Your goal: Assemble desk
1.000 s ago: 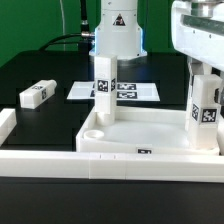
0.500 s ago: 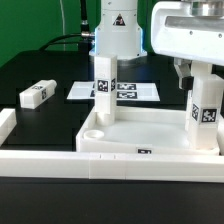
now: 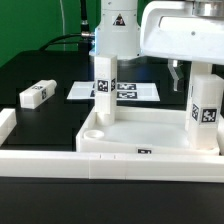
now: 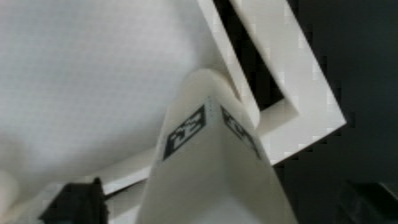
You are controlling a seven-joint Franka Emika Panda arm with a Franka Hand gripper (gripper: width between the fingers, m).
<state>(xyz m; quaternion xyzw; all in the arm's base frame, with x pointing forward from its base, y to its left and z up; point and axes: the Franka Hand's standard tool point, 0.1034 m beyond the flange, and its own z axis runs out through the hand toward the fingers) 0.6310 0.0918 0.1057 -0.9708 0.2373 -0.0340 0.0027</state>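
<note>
The white tabletop (image 3: 150,128) lies flat inside the rails, with its rim up. One leg block (image 3: 103,85) stands upright at its far corner on the exterior view's left. A second leg block (image 3: 205,108) stands upright at the corner on the exterior view's right. A third leg block (image 3: 35,95) lies loose on the black table at the left. My gripper (image 3: 197,72) hangs just above the right leg, jaws apart, holding nothing. In the wrist view that leg (image 4: 214,140) rises over the tabletop (image 4: 89,70), with one dark finger (image 4: 71,203) beside it, not touching it. The other finger shows faintly against the dark table.
The marker board (image 3: 135,91) lies flat behind the tabletop. A long white rail (image 3: 60,161) runs along the front, and another rail end (image 3: 5,124) lies at the exterior view's left. The arm's base (image 3: 118,35) stands at the back, with green ground beyond.
My hand has stayed over the right leg. The legs and tabletop have not moved.
</note>
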